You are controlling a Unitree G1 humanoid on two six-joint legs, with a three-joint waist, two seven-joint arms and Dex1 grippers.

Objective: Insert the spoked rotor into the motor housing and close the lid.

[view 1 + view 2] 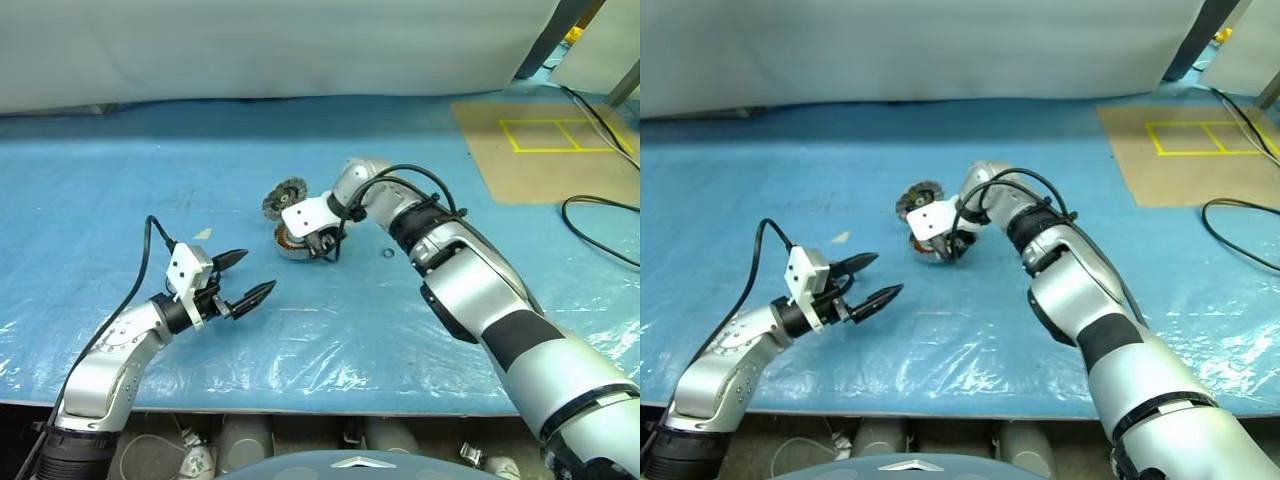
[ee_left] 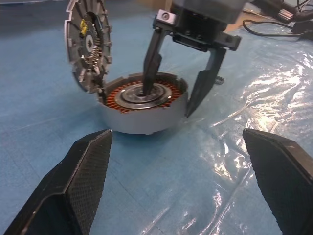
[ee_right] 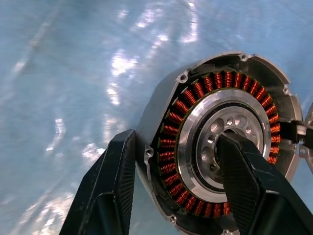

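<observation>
Gripping: right gripper [image 2: 171, 95] straddled motor housing [image 2: 142, 110] wall, one finger in hub
Left gripper [image 1: 245, 280]: fingers wide, near-left

Motor housing open on the blue table, spoked disc standing at its far-left edge.

The motor housing [image 2: 142, 110] is a short round grey puck lying flat near the middle of the table, its top uncovered, showing a ring of copper-orange windings around a silver hub with small holes. The spoked rotor [image 2: 88, 44] is a thin, dark silvery disc with a toothed rim; it stands nearly upright on its edge, touching the housing's rim on the far-left side, its face turned toward the housing.
</observation>
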